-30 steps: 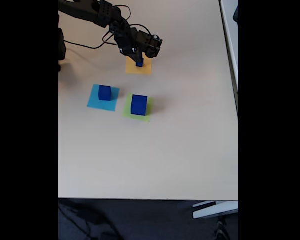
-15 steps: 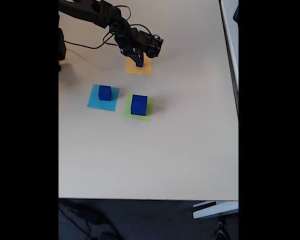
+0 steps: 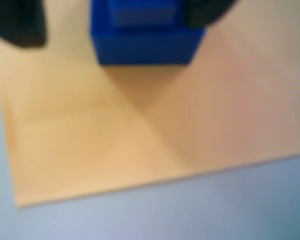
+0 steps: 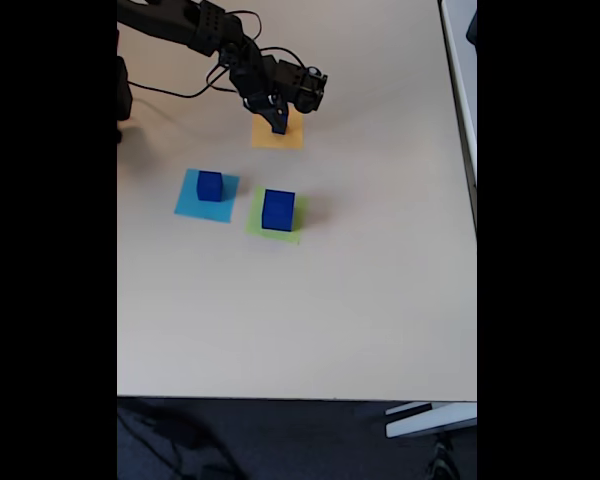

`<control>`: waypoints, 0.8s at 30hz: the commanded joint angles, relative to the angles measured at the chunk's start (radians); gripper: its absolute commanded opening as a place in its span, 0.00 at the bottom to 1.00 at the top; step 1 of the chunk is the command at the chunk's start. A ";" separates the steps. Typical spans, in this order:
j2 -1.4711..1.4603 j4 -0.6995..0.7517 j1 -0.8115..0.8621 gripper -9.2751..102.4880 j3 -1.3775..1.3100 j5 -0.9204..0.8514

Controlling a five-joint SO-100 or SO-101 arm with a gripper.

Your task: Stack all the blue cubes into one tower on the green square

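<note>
While the largest blue cube (image 4: 278,209) already sits on the green square (image 4: 256,222), the tower is barely begun. A smaller cube (image 4: 210,185) waits on the light-blue square (image 4: 190,203), apart from it. At the orange square (image 4: 292,137), the jaws (image 4: 278,124) stand down over a small blue cube (image 3: 142,42); the blurred wrist view shows dark fingers (image 3: 15,22) on either side of it, now opening. Two cubes at least remain to stack on the counter (image 4: 330,320).
</note>
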 commanded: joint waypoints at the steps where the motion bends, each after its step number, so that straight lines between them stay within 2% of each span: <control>1: 0.031 -0.012 0.002 0.23 -0.078 -0.040; 12: 0.038 0.048 0.067 0.26 -0.262 -0.218; 17: 0.040 0.140 0.120 0.25 -0.397 -0.322; 24: 0.074 0.138 0.196 0.25 -0.408 -0.443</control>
